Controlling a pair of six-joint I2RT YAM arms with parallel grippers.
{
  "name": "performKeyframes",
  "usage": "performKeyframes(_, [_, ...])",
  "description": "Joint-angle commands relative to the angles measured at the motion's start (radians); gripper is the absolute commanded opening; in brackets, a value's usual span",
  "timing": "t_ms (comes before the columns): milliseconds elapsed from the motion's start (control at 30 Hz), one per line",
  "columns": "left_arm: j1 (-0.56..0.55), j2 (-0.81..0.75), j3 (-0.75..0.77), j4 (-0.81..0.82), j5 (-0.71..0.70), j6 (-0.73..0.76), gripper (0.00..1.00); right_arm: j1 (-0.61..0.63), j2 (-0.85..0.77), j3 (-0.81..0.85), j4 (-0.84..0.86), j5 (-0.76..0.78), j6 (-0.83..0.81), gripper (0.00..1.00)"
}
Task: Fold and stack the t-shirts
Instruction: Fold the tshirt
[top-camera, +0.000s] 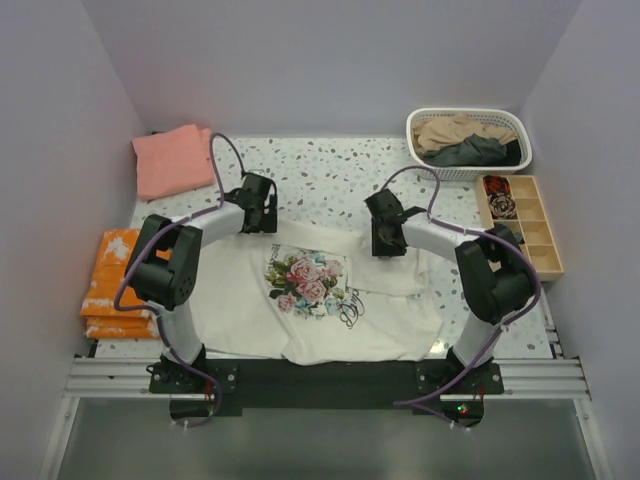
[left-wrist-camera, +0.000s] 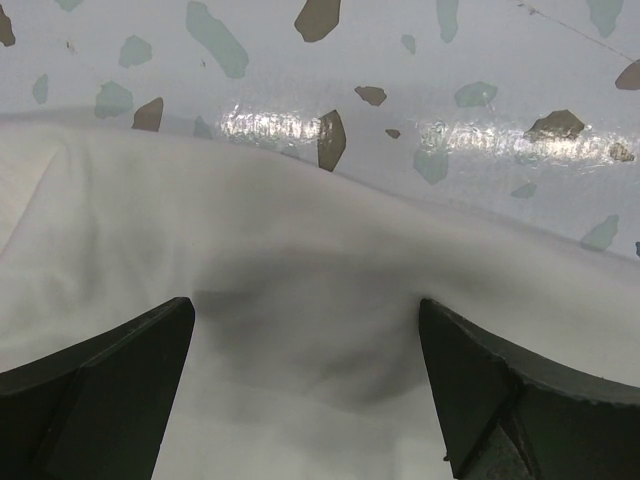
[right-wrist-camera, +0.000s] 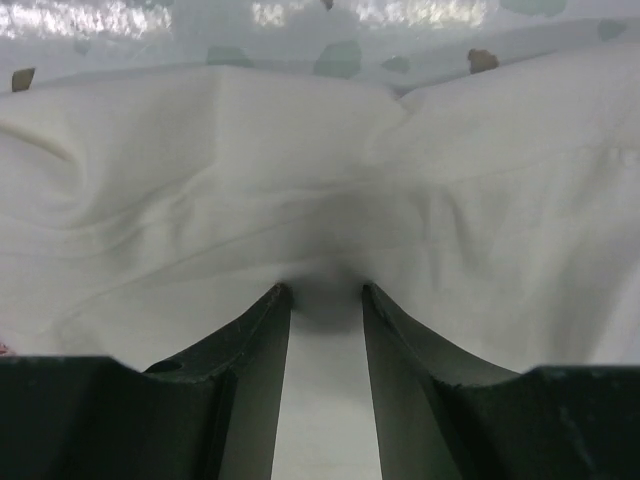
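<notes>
**Speckled tabletop, 1 cream shirt, 2 grippers at its far edge**

White terrazzo-style tabletop (top-camera: 340, 170) with grey and brown flecks fills the enclosure, glossy enough to throw glare in both wrist views. A cream t-shirt (top-camera: 240, 290) lies spread across its near half, rose print and black script facing up, the cloth soft and lightly rumpled.

The left gripper (left-wrist-camera: 305, 385) stands wide open, its 2 dark fingers (left-wrist-camera: 100, 390) spread over the shirt's far edge with smooth cloth and a soft shadow between them. Whether the tips press the fabric cannot be told.

The right gripper (right-wrist-camera: 322, 300) is drawn nearly closed, its fingers (right-wrist-camera: 250, 380) still apart over the same shirt; creases run toward the tips from both sides.

Only the top view shows the rest. A salmon-pink t-shirt (top-camera: 175, 160) sits folded at the far left corner. An orange stack (top-camera: 112, 285) of folded cloth rests at the left edge. A white slotted basket (top-camera: 468, 172) at the far right holds a tan t-shirt (top-camera: 455, 130) and a dark grey t-shirt (top-camera: 475, 152), both crumpled. Just beside it lies a wooden tray (top-camera: 530, 235) with compartments.

The wrist views alone reveal the weave, the folds and the finger gaps.
</notes>
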Motion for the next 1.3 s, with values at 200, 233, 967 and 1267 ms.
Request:
performKeyframes(200, [-0.003, 0.1, 0.111, -0.027, 0.034, -0.005, 1.0, -0.181, 0.158, 0.096, 0.009, 0.022, 0.001, 0.39])
performKeyframes(233, [-0.003, 0.111, 0.121, -0.025, 0.04, -0.006, 1.0, -0.193, 0.181, 0.156, -0.002, 0.016, -0.011, 0.39])
performKeyframes(967, [0.137, 0.283, 0.279, -0.04, -0.148, 0.067, 1.0, -0.293, 0.482, 0.578, -0.126, -0.018, -0.056, 0.41])
performKeyframes(1267, [0.155, 0.217, 0.282, -0.036, -0.09, 0.072, 1.0, -0.304, 0.485, 0.581, -0.13, -0.029, -0.053, 0.41])
